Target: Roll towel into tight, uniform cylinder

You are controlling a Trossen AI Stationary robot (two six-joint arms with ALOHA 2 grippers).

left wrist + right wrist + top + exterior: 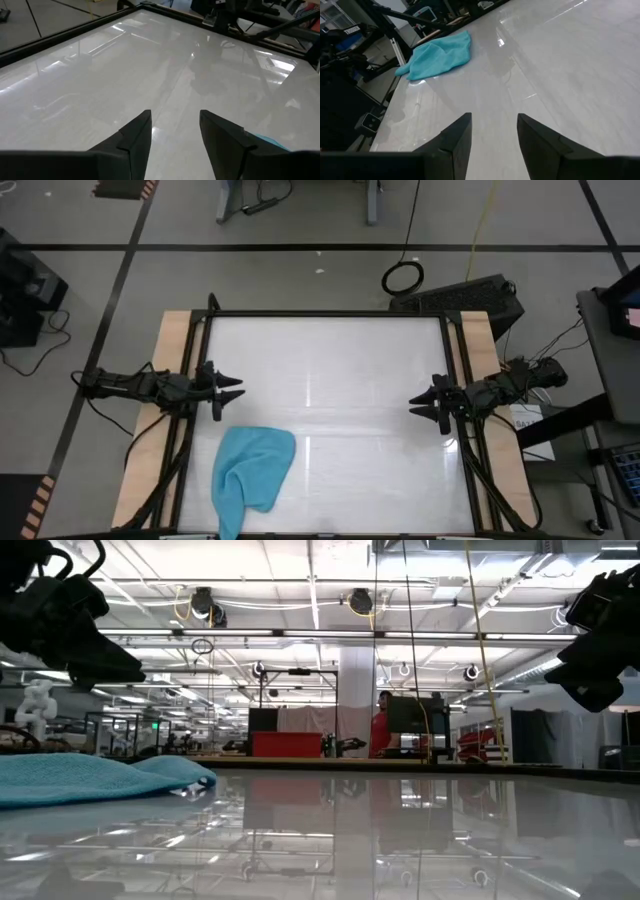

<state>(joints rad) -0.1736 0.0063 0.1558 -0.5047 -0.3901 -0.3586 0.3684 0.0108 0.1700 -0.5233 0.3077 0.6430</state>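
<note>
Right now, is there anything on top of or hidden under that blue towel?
Nothing lies on the towel; it sits crumpled on the white table, untouched. Both grippers, left and right, hang open and apart from it. Whatever its folds cover cannot be seen.

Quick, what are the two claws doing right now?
Left gripper: open, holding nothing.
Right gripper: open, holding nothing; towel lies untouched.

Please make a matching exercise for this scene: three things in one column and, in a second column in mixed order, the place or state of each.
Things:
1. towel
2. left gripper
3. right gripper

Places or states:
A. open and empty, at the table's right edge
B. crumpled and unrolled, near the table's front-left corner
C. open and empty, at the table's left edge

Pairs: 1-B, 2-C, 3-A
</note>
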